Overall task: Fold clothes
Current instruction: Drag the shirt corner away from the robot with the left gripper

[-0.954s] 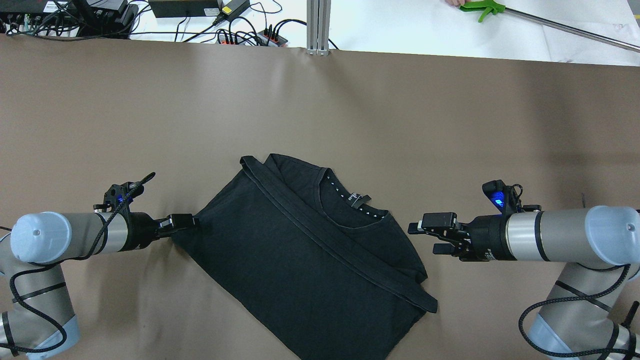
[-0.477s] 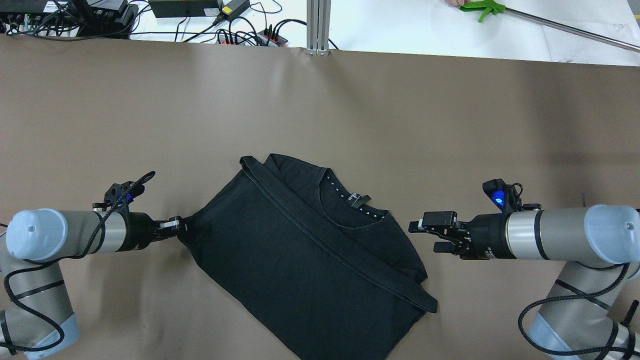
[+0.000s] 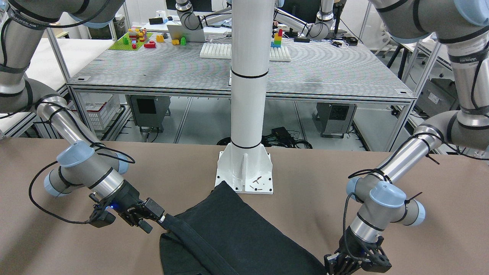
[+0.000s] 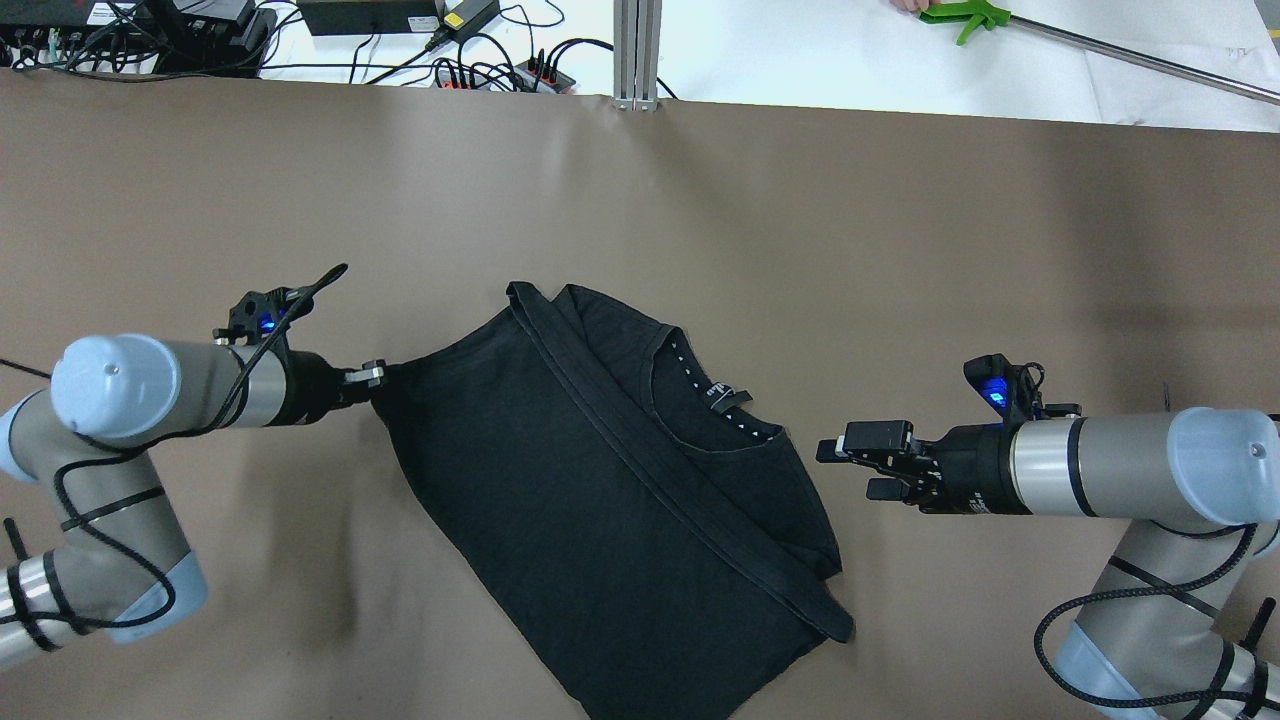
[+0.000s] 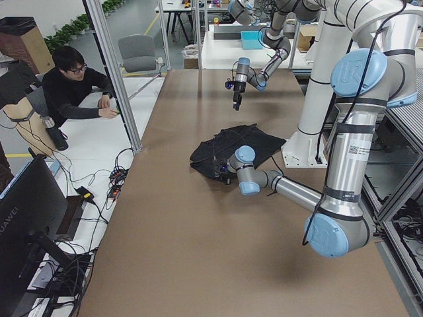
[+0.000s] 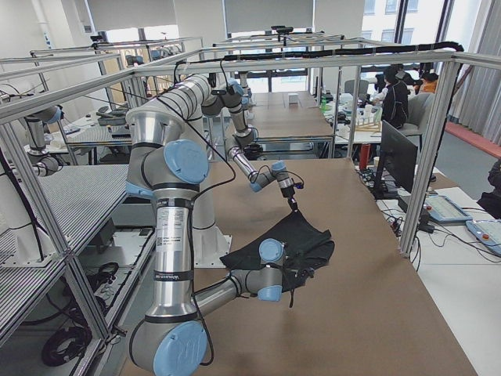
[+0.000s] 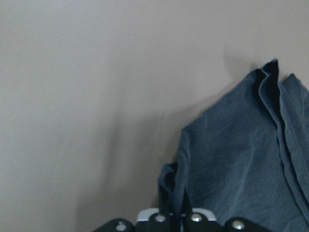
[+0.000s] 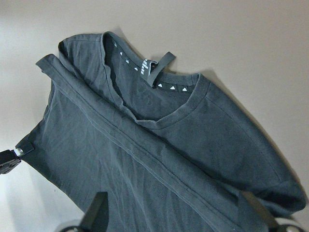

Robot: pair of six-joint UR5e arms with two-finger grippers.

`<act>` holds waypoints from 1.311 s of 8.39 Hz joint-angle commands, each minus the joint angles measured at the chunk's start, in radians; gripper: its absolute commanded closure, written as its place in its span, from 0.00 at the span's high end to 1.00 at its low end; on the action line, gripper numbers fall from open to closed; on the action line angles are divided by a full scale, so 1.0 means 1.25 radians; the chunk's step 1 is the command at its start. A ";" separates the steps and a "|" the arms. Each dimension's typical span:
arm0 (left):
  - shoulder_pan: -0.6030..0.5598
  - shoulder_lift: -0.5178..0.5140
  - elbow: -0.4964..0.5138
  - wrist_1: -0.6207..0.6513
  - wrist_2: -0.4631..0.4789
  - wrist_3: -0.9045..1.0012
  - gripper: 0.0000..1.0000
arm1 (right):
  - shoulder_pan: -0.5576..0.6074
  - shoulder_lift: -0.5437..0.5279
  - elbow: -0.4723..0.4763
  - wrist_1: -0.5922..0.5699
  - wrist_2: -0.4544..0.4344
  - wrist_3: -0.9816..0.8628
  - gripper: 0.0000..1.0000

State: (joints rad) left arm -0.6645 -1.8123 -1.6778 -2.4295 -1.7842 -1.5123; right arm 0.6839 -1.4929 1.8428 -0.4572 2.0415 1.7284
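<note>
Left jaws: my left gripper is pressed together on one corner of the black garment, at the cloth's 9 o'clock in the overhead view. The fabric draws to a point where I pinch it.
Left wrist view: the pinched corner bunches right above my left gripper, and the rest of the garment lies toward 2 o'clock.
Right jaws: my right gripper is spread wide and holds nothing. It sits just beside the garment's 3 o'clock edge, with a strip of table showing between.
Right wrist view: both fingers stand far apart, framing the garment.
Garment: it is folded on the brown table, with the hem band running from 11 to 4 o'clock and the neckline toward 1 o'clock.
Basket: a white basket sits under the far bench. I cannot tell its contents.
</note>
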 commanded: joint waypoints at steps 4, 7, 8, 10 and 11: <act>-0.126 -0.431 0.371 0.227 0.036 0.119 0.00 | 0.000 0.014 0.000 -0.001 -0.008 -0.021 0.94; -0.119 -0.580 0.544 0.216 0.131 0.125 0.10 | 0.000 0.015 0.005 -0.001 -0.030 -0.022 0.94; -0.109 -0.586 0.547 0.217 0.162 0.124 0.26 | -0.001 0.016 0.005 -0.001 -0.030 -0.028 0.94; -0.116 -0.587 0.556 0.216 0.194 0.129 0.95 | -0.010 0.022 0.006 -0.002 -0.032 -0.068 0.95; -0.139 -0.602 0.551 0.219 0.184 0.166 0.95 | -0.014 0.030 0.006 -0.006 -0.032 -0.078 0.95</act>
State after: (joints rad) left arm -0.8083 -2.5439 -0.9890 -2.1589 -1.5637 -1.3508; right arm 0.6759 -1.4676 1.8490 -0.4601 2.0031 1.6623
